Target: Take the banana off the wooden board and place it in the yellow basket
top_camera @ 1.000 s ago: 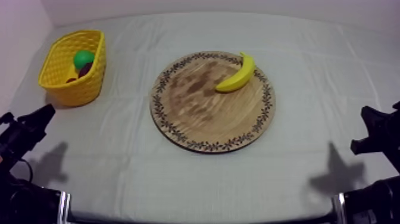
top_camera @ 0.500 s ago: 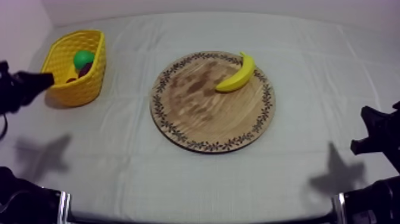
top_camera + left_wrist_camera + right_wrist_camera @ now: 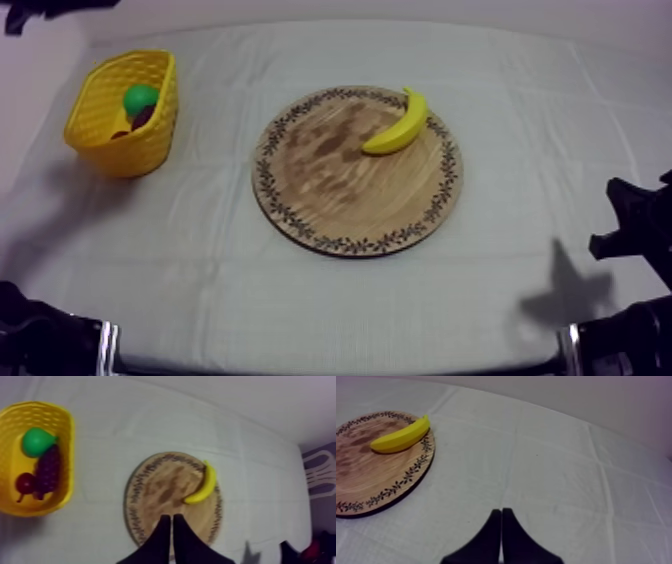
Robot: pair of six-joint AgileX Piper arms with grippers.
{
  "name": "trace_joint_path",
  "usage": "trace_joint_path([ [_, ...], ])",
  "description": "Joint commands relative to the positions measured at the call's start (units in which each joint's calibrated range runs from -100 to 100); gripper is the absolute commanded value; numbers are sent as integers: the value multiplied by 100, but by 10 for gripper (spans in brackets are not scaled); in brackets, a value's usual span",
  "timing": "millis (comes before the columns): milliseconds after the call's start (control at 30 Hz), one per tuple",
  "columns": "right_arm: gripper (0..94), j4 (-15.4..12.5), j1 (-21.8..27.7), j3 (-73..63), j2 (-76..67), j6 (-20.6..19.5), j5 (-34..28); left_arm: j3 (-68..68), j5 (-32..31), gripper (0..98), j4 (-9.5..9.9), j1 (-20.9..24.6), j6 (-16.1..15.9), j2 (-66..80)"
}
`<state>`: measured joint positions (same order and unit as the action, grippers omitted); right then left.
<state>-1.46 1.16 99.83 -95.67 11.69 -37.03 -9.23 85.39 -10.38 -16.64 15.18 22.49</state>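
The yellow banana (image 3: 397, 126) lies on the far right part of the round wooden board (image 3: 330, 205), near its patterned rim. The yellow basket (image 3: 98, 108) stands at the far left and holds a green pear (image 3: 140, 97), dark grapes (image 3: 47, 470) and a small red fruit (image 3: 25, 483). My left gripper (image 3: 171, 519) hangs high over the table, its fingers together in a narrow wedge to the left of the board; in the top view its arm (image 3: 50, 9) is at the upper left corner. My right gripper (image 3: 501, 512) is shut on nothing, low over bare cloth right of the board.
Grey-white cloth (image 3: 200, 290) covers the table around the board and basket. My right arm (image 3: 635, 225) rests at the right edge. A white chair (image 3: 320, 473) stands beyond the table's far right side.
My left arm has risen from the lower left, past the basket, up to the upper left corner. The banana, board, basket and right arm have not moved.
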Motion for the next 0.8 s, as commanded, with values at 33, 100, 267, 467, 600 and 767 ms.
trace_joint_path([
  [33, 2, -3, -2, -5, 0, 0, -6, 1588, 258, 0, -33, -232, 398, -1026],
  [100, 2, -3, -2, -5, 0, 0, -6, 1915, 387, 0, -51, -379, 542, -1366],
  [267, 2, -3, -2, -5, 0, 0, -6, 2467, 571, 0, -159, -711, 816, -2108],
  [467, 2, -3, -2, -5, 0, 0, -6, 2862, 620, 0, -281, -1129, 1032, -2873],
  [600, 2, -3, -2, -5, 0, 0, -6, 3075, 628, 0, -369, -1388, 1149, -3365],
  [767, 2, -3, -2, -5, 0, 0, -6, 3133, 664, 0, -424, -1643, 1347, -3914],
])
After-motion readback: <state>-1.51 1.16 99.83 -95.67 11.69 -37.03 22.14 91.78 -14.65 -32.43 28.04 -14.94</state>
